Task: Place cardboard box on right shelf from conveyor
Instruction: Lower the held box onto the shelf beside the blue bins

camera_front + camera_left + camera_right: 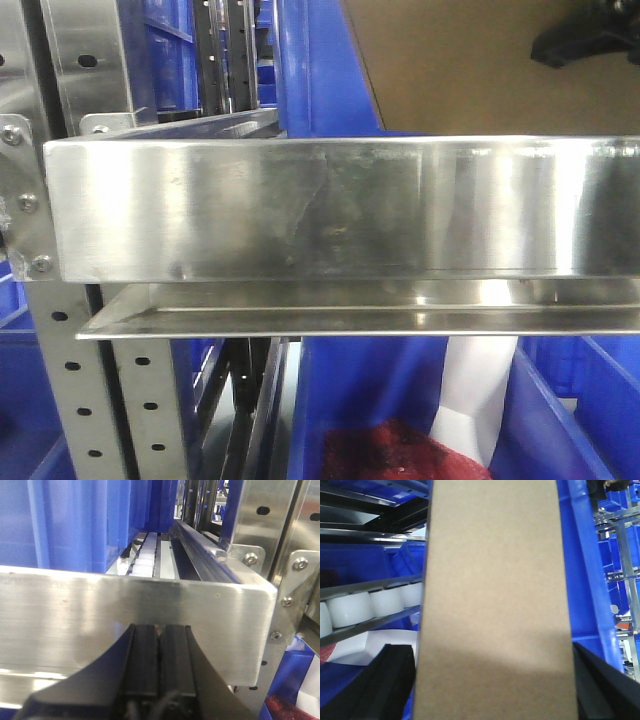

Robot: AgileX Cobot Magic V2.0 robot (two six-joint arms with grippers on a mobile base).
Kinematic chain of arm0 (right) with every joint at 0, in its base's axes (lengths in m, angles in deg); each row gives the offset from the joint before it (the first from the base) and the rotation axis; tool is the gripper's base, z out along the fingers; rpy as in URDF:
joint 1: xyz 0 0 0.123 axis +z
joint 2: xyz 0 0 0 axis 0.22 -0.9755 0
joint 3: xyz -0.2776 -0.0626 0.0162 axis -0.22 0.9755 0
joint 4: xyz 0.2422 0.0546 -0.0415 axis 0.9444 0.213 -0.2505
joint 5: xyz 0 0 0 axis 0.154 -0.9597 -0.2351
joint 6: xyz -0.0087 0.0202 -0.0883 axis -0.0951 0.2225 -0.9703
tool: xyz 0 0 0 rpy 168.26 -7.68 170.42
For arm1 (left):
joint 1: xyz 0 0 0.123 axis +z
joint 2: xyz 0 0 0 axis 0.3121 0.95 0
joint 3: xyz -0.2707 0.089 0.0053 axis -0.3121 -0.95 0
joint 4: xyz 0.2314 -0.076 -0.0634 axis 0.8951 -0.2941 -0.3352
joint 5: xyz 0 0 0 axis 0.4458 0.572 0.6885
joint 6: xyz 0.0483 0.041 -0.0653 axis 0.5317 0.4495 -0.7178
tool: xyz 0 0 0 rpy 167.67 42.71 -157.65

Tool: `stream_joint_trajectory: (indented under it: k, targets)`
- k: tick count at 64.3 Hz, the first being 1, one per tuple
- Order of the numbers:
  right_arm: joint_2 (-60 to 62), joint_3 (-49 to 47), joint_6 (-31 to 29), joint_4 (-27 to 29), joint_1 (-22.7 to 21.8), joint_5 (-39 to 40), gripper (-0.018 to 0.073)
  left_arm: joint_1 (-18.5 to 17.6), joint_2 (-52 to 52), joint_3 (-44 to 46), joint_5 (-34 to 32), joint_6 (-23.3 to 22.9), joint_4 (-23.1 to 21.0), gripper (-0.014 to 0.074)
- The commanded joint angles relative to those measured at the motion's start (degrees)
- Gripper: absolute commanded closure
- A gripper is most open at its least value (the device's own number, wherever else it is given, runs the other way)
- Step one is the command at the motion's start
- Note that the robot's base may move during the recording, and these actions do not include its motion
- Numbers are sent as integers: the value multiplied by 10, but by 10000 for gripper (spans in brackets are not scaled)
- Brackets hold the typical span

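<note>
In the front view, the broad shiny lip of the right shelf [340, 205] is seen across the whole frame, bolted at its left end to a perforated upright [90, 400]. The cardboard box [470, 70] is seen above the lip at the upper right, with a black finger [585, 35] laid against its face. Its lower edge is hidden by the lip, so it cannot be told whether it is set down yet. The conveyor is not shown.

In the left wrist view, the fingers of the left gripper [160, 650] are pressed together with nothing between them. They are held just before the shelf lip, presumably so that this arm is out of the carrying arm's way. Blue bins [75, 520] are stood on the rack beyond.

In the right wrist view, the box is pinched across its narrow width by the right gripper [495, 675], one black finger at each side edge. White rollers [350, 607] are seen to its left. The grip is judged to be low on the carton so that the carton can be lifted over the lip.
</note>
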Motion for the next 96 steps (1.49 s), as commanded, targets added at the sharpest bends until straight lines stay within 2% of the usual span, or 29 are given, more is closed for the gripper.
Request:
stream_joint_trajectory:
  k: [1,11,25,36,43,48,55,70,78,96]
  targets:
    - [27,-18,3,0,0,50,-66,0,-7,2,-48,-3,-3,715]
    - [41,-18,5,18,0,55,-66,0,-7,2,-48,-3,-3,715]
    - [44,-18,58,69,11,51,-65,0,-7,2,-48,-3,-3,715]
    - [40,-18,47,71,20,47,-65,0,-7,2,-48,-3,-3,715]
    - [40,-18,-42,29,24,42,-65,0,-7,2,-48,-3,-3,715]
    - [40,-18,-140,-29,27,42,-65,0,-7,2,-48,-3,-3,715]
    - [40,-18,-213,-91,32,49,-65,0,-7,2,-48,-3,-3,715]
    - [16,-18,-150,-83,33,45,-65,0,-7,2,-48,-3,-3,715]
    - [6,-18,-146,-77,33,44,-65,0,-7,2,-48,-3,-3,715]
    - [-7,-4,-146,10,32,22,-65,0,-7,2,-48,-3,-3,715]
